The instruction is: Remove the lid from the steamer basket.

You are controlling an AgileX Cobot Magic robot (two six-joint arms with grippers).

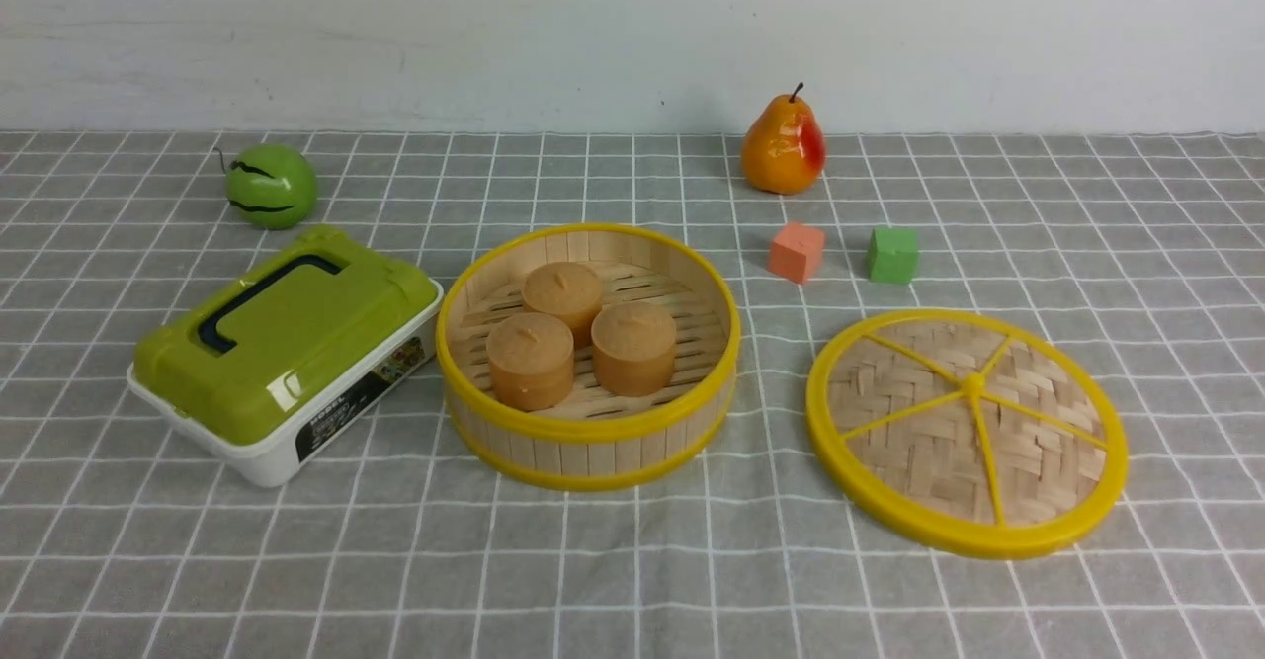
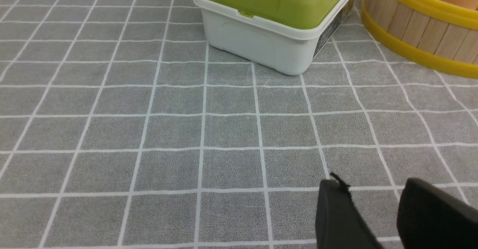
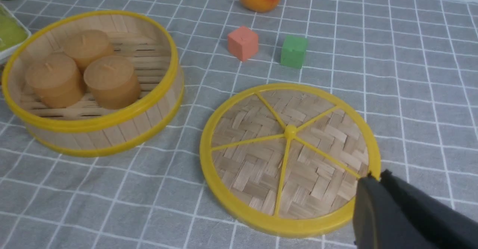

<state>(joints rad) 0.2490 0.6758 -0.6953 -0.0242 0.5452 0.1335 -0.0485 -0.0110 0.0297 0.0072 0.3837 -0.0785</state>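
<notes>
The lid (image 1: 973,422) lies flat on the checked cloth (image 1: 632,580), spokes up, well apart from the steamer basket (image 1: 588,442), which stands open with three brown cylinders (image 1: 578,328) inside. Judging by how things lie, the lifting is done, and at most the arms have to draw clear.

The right gripper (image 3: 374,176) is the nearer one. In its wrist view the lid sits just ahead of its tips, with the near rim passing right by them; I cannot tell whether they touch the rim. Its jaws are pressed together and pinch nothing. As a round disc the lid has no long axis to line up with, so any regrasp would go onto the stretch of rim closest to those tips.

The left gripper (image 2: 373,189) has its jaws spread over bare cloth and holds nothing. Ahead of it stands the green-and-white box (image 2: 261,43), with the basket wall beyond; the lid is out of its view
</notes>
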